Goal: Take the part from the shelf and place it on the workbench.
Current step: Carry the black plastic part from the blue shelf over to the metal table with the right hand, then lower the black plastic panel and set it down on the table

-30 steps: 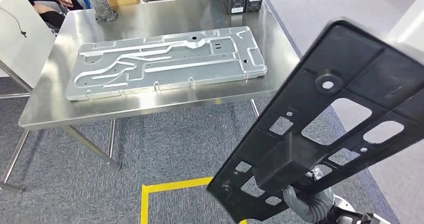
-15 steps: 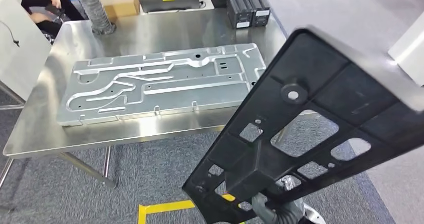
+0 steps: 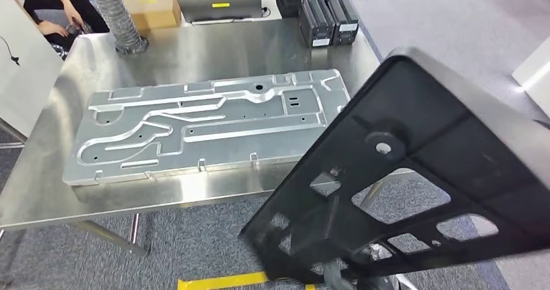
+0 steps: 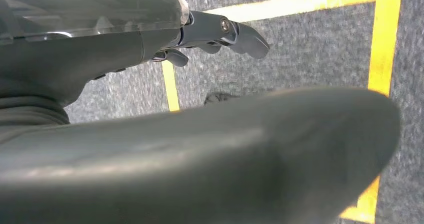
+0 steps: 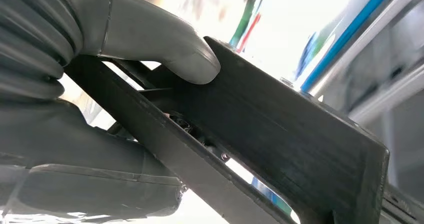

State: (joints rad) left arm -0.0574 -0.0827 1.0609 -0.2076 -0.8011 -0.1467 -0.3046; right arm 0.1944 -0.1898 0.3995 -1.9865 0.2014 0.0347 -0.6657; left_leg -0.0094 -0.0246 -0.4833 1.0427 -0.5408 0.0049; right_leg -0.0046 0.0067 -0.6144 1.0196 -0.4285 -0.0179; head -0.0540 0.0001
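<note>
The part (image 3: 421,141) is a large black plastic frame with several cut-outs. It hangs tilted in the air at the right of the head view, overlapping the near right corner of the steel workbench (image 3: 214,43). My right hand (image 5: 125,33) grips the frame's lower end, the thumb (image 5: 170,48) pressed on one face of the part (image 5: 290,134) and the darker fingers under it. A bit of that wrist (image 3: 334,276) shows below the frame. My left hand (image 4: 200,31) hangs over the carpet with fingers stretched out and nothing in it.
A long machined aluminium plate (image 3: 207,128) covers much of the workbench. At its far edge stand black battery boxes (image 3: 327,21), a cardboard box (image 3: 152,4) and a grey ribbed hose (image 3: 120,17). A person (image 3: 52,4) sits beyond the far left corner. Yellow floor tape (image 3: 220,281) lies below.
The whole picture has shifted: the camera has moved and the workbench now looks nearer and lower. The black frame, still held, now overlaps the table's near right corner.
</note>
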